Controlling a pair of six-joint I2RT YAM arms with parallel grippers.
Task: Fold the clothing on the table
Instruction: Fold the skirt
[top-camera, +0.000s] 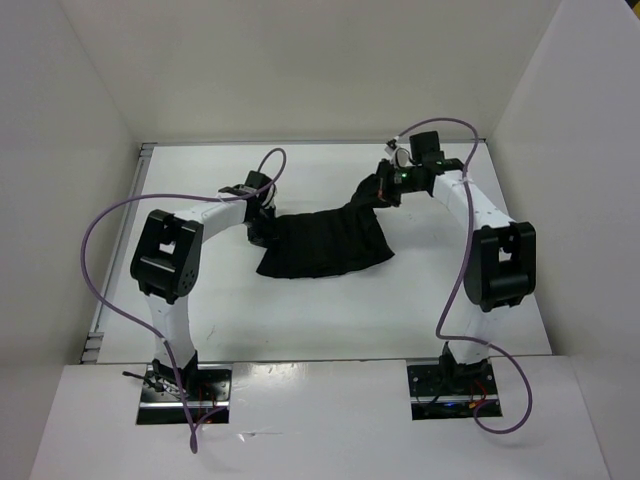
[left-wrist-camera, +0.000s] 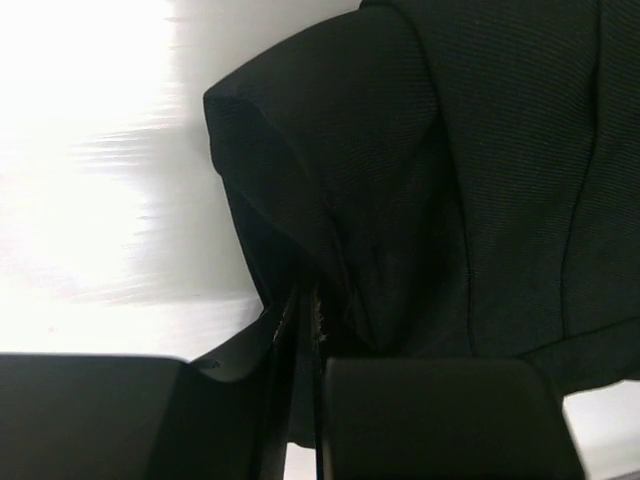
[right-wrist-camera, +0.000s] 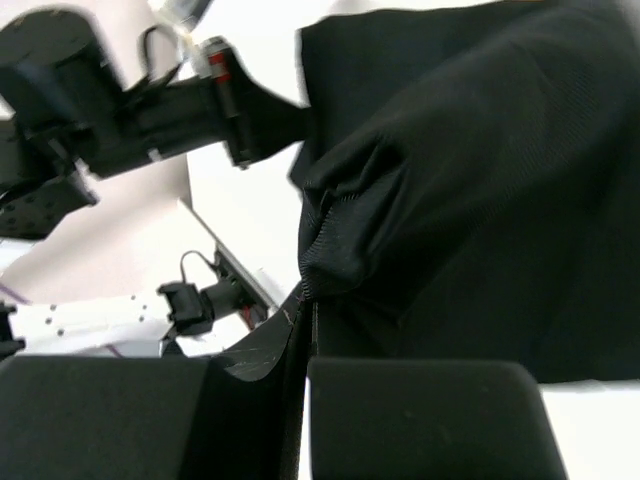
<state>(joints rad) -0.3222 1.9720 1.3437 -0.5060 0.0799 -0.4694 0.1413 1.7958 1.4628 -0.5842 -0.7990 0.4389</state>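
Note:
The clothing (top-camera: 325, 245), a black pleated skirt, lies across the middle of the white table (top-camera: 300, 320). Its right end rises off the surface toward my right gripper (top-camera: 386, 188). My left gripper (top-camera: 262, 228) sits low at the skirt's left end. In the left wrist view the left gripper (left-wrist-camera: 305, 305) is shut on a bunched fold of the clothing (left-wrist-camera: 450, 180). The right wrist view shows the right gripper (right-wrist-camera: 308, 295) pinching a ribbed edge of the clothing (right-wrist-camera: 480, 180), which hangs in folds.
White walls (top-camera: 80, 150) close in the table on the left, back and right. A thin metal edge (top-camera: 118, 250) runs down the left side. Purple cables (top-camera: 100, 230) loop off both arms. The left arm (right-wrist-camera: 150, 100) shows in the right wrist view.

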